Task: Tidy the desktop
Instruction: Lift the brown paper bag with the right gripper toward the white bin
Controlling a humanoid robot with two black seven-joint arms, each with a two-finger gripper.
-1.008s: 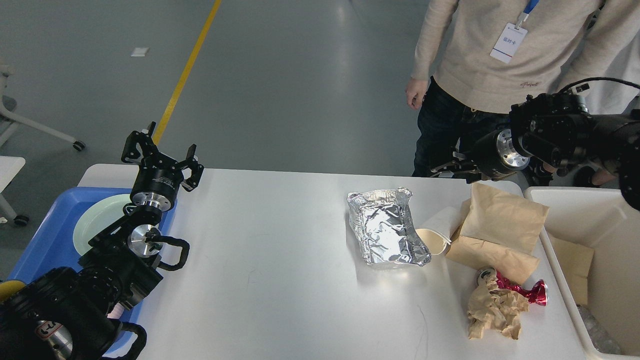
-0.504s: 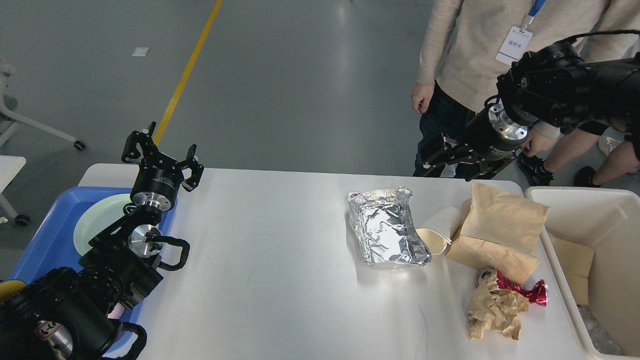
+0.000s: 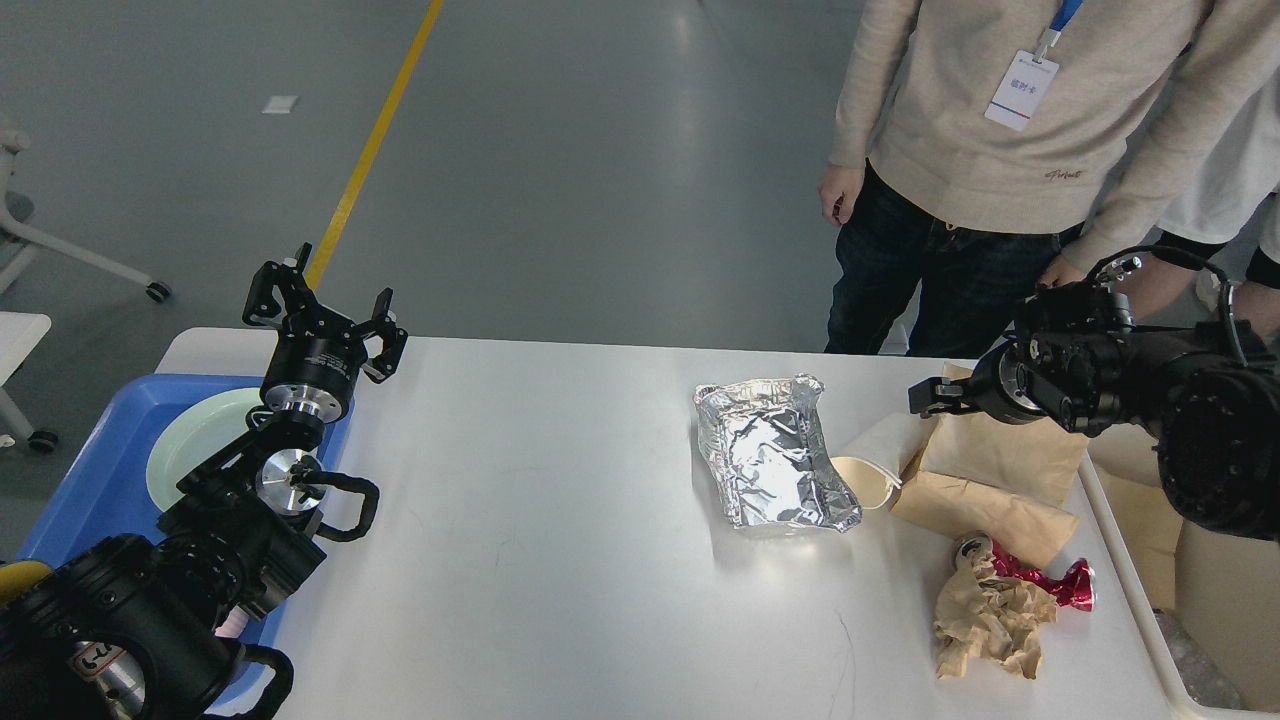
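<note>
Left claw spread open, empty; pale plate in blue tray just below it. Right claw aperture unreadable, over brown bag on worktop.

A matt white desktop carries a shiny crinkled foil tray, rough brown paper bags and a glossy crushed red can.

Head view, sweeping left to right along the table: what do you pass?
Blue tray → pale green plate → left gripper → foil container → paper cup → crushed red can → white bin.
</note>
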